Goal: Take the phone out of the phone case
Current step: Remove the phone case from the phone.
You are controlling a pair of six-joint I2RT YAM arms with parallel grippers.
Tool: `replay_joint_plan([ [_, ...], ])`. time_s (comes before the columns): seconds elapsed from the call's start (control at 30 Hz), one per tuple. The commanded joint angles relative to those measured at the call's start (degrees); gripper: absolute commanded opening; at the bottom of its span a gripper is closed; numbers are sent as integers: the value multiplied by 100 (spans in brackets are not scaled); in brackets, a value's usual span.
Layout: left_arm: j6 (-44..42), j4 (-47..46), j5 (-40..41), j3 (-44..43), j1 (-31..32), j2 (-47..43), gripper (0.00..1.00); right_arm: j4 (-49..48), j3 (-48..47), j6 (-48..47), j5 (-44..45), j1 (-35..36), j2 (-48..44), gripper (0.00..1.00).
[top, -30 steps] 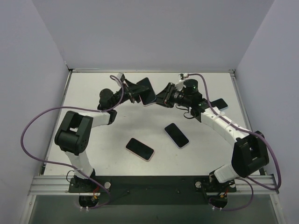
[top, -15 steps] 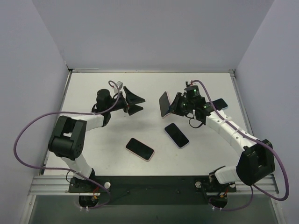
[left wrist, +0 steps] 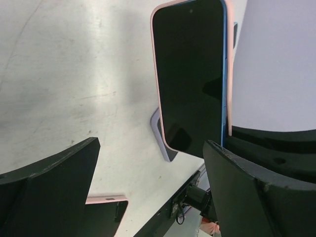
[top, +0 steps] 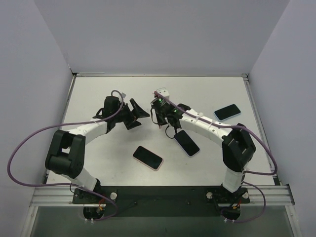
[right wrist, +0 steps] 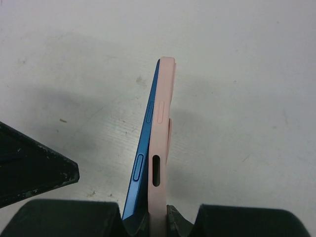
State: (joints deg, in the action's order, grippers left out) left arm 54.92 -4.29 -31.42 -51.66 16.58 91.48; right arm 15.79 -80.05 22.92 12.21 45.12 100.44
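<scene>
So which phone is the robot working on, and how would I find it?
Find the middle of the white table. There the right gripper pinches a phone. It is the only one held up in the air, while the other three phones lie flat, and its blue side sits partly out of a pink case.

Robot lab (white table (top: 148, 94), plain grey walls (top: 163, 34)).

Bright even overhead light, soft shadows, sharp focus
</scene>
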Motion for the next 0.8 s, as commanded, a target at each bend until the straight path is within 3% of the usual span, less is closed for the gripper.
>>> replay_joint_plan([
  [0.0,71,-317,268,401,12,-166,97,231,-187,-455,906,339,256,0],
  [0.23,-104,-80,-136,270,12,229,98,135,24,-420,696,567,537,0],
  [0.53,247,-905,-251,779,38,256,97,-296,315,-68,-157,585,897,0],
  [0.77,169,-889,-216,815,109,370,91,-471,306,108,-544,568,1223,0],
])
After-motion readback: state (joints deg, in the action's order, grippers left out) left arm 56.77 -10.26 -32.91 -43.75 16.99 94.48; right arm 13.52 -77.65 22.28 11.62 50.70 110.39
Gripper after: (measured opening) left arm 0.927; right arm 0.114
